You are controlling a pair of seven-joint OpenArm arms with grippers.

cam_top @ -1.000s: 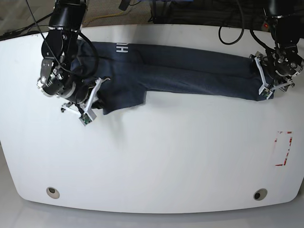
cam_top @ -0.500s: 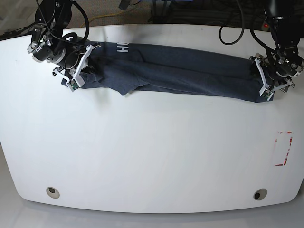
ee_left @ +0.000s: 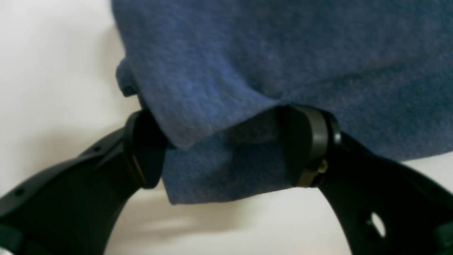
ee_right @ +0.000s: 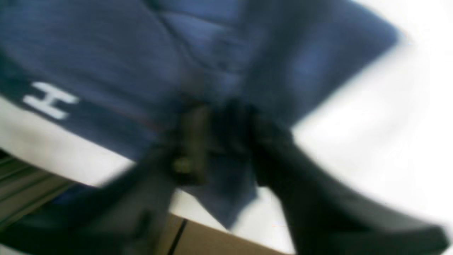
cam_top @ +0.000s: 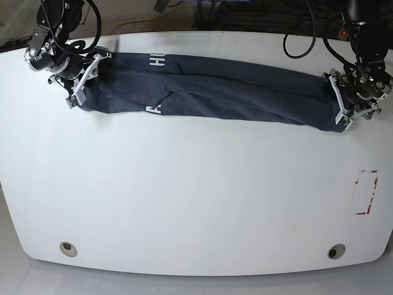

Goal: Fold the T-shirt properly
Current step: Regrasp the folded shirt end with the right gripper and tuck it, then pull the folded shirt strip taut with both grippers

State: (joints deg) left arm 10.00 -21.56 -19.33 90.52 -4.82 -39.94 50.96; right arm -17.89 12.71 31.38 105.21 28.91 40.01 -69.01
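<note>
Two black robot arms trailing black cables, each ending in a hand with white curved outer frames, the left hand (cam_top: 345, 103) and right hand (cam_top: 83, 77), whose close-up fingers (ee_left: 308, 148) are glossy black.

Base view looks fine from my end: bright, even overhead light, white table (cam_top: 196, 203) close to blown out, hardly any shadows, just thin dark edge under T-shirt (cam_top: 245, 92). Table edges bow, so some lens distortion toward corners. Left wrist view soft, close-up cloth fuzzy, pale shadow under hem, background washed out white. Right wrist view worst: heavy motion smear, right gripper (ee_right: 226, 141) just dark blob, white letter still readable, right side overexposed.
</note>
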